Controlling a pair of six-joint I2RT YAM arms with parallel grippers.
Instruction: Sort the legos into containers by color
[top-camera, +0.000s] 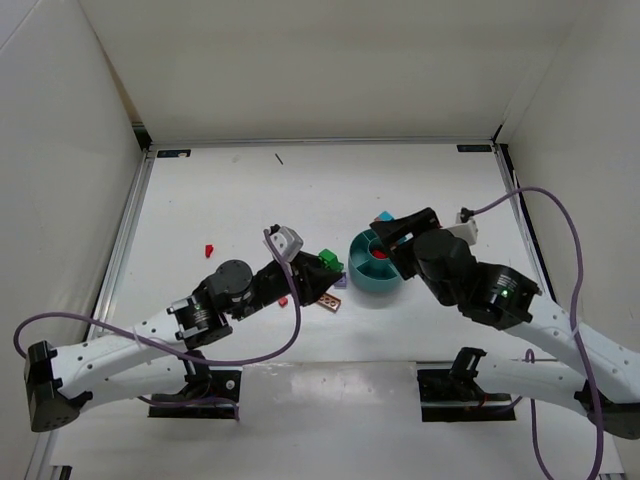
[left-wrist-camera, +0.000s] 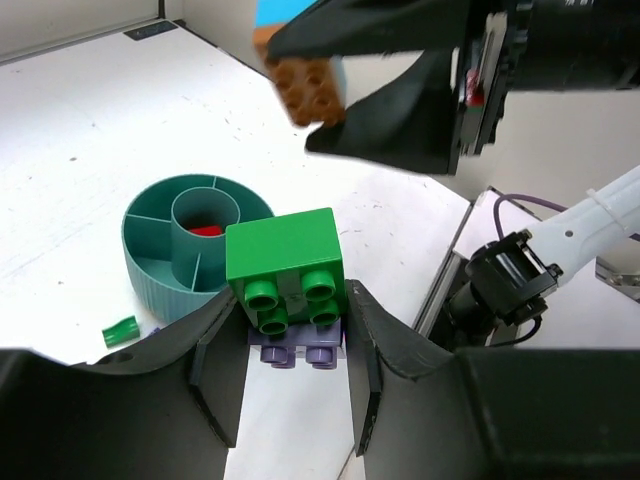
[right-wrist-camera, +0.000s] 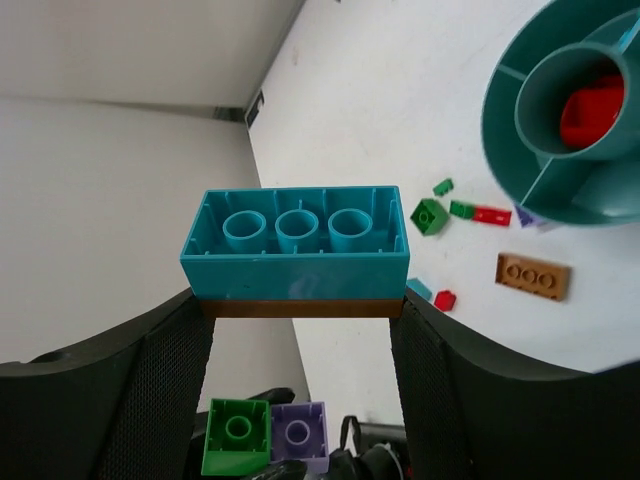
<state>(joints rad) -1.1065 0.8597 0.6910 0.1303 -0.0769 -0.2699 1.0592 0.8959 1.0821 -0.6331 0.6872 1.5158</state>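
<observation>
Green-on-purple plastic brick stack (left-wrist-camera: 283, 262) is clamped in my left gripper (left-wrist-camera: 292, 315); the round teal divided bowl (left-wrist-camera: 150, 285) lies just toward the bench's right edge. My right gripper (right-wrist-camera: 300, 302), at its far rim, clenches a turquoise-on-brown brick pair (right-wrist-camera: 296, 250).

a divided bowl between two loaded grippers

the bowl (top-camera: 362, 278) sits right of the middle of the table (top-camera: 230, 190), with one brick (left-wrist-camera: 205, 231) in its centre cup (left-wrist-camera: 195, 262). the left gripper (top-camera: 327, 266) hangs just left of it, clamped on the left pair (left-wrist-camera: 285, 262) of bricks, one atop the other. the right gripper (top-camera: 388, 228) is over its far rim, gripping the right pair (right-wrist-camera: 295, 240), likewise stacked. a flat plate (top-camera: 329, 302) lies near-left of the bowl, and a small brick (top-camera: 210, 249) lies well apart to the left.
</observation>
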